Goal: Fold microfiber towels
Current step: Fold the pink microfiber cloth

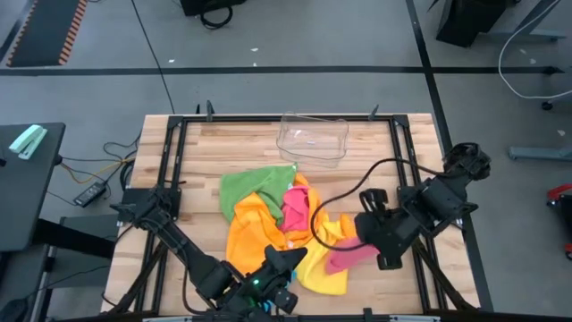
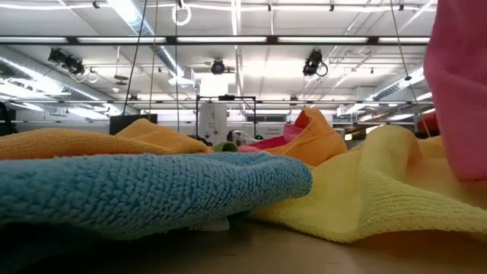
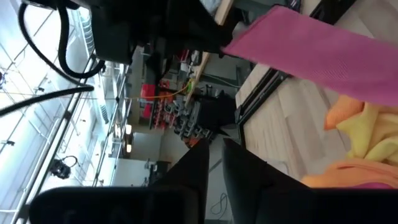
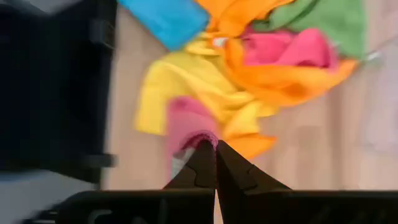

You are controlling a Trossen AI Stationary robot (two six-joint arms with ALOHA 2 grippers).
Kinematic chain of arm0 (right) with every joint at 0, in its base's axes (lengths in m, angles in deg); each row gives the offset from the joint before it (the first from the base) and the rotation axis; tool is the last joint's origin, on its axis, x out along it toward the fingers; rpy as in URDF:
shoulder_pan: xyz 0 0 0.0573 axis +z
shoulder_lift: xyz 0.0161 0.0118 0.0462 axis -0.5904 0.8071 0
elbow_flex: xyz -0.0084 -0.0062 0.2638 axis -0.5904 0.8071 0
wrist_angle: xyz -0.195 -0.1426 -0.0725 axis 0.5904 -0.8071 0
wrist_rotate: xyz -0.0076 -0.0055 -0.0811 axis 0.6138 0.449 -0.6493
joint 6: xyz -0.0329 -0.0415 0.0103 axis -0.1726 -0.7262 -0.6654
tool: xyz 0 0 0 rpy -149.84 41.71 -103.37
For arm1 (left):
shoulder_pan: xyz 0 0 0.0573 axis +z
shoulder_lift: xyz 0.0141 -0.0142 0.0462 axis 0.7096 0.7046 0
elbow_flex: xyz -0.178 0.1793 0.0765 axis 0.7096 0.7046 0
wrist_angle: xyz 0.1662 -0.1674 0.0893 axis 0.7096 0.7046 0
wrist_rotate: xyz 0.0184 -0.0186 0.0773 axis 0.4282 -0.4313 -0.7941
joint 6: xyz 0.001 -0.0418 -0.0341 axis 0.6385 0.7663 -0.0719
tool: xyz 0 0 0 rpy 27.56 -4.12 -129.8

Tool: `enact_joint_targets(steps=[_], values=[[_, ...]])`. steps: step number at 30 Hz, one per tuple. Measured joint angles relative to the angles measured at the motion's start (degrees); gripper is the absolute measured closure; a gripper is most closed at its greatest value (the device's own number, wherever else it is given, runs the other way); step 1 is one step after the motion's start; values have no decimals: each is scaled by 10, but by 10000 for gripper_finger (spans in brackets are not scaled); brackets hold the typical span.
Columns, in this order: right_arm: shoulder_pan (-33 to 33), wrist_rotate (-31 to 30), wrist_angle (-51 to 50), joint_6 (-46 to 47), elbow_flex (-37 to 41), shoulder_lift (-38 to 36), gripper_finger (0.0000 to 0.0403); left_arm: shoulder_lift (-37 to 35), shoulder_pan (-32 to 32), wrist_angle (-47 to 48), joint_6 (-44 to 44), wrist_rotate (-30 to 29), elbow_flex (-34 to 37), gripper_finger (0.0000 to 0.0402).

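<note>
Both arms were dark, near black, built of chunky jointed segments. The left arm (image 1: 192, 259) carried a small green light near its wrist. A thick black cable (image 1: 357, 179) looped over the right arm (image 1: 429, 210). Each wrist ended in two tapered black fingers (image 4: 208, 165).

I can read no text, label, brand, number or sign anywhere in my views.

the towels (image 1: 277, 224) are heaped at the middle of the table (image 1: 393, 152), with the tray (image 1: 312, 139) set behind them near the far edge; one towel (image 1: 350, 257) is lifted at the heap's right.
</note>
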Motion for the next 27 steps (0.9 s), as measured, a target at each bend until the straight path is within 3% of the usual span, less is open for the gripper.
enact_joint_targets(steps=[5, 10, 16, 20, 27], values=[[25, 30, -2, 58, -23, -5, 399, 0, 2, 0, 1, 0, 0, 348], [18, -12, 20, 4, -28, -6, 399, 0, 6, 1, 13, 0, 0, 346], [-58, -107, 155, -144, 32, -5, 399, 0, 14, 25, 57, 1, 0, 355], [-121, -108, 170, -155, 58, -5, 399, 0, 18, 81, 109, 5, 0, 354], [-170, -103, 202, -145, 63, -5, 399, 4, 43, 170, 233, 79, 0, 330]])
